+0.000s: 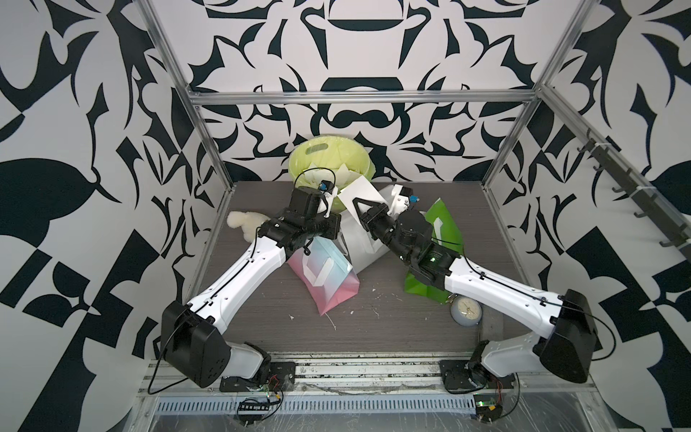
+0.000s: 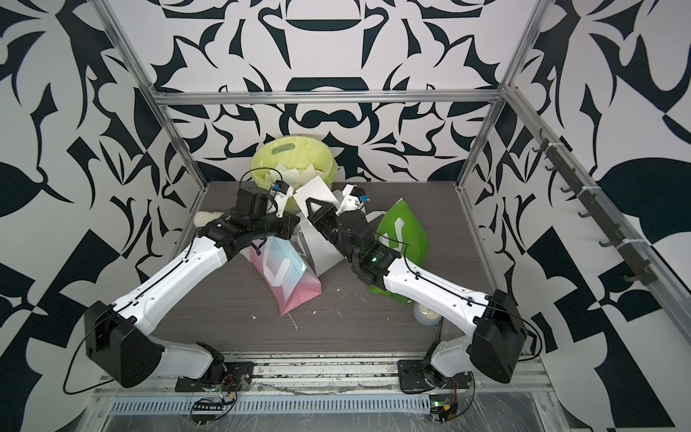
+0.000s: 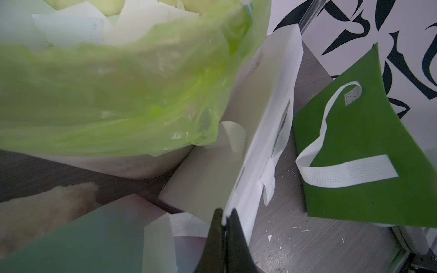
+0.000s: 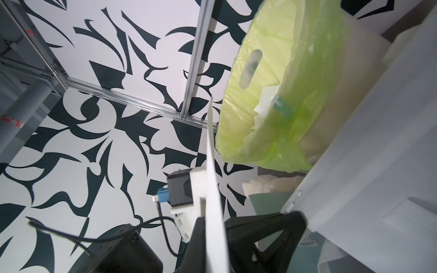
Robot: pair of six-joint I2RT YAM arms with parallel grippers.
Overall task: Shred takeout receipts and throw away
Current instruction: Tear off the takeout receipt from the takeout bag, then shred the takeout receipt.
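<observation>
1. The left arm (image 1: pixel 239 269) and right arm (image 1: pixel 497 284) are reaching over the desk (image 1: pixel 374 336) toward the lime-lined bin (image 1: pixel 295 164).
2. The white gift bag (image 1: pixel 355 247) is lying between them; the left fingers (image 3: pixel 236 236) are sitting closed at its edge.
3. The right fingers (image 4: pixel 264 227) are clamping an upright receipt (image 1: pixel 359 190) beside the bin.
4. Torn scraps (image 2: pixel 286 172) are lying inside the bin.

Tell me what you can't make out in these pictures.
- Left gripper: hidden under its arm in both top views; left wrist view leaves unclear whether it pinches the white bag.
- Clock face: unreadably small in a top view.
- Plush toy: partly behind the left arm in both top views.
</observation>
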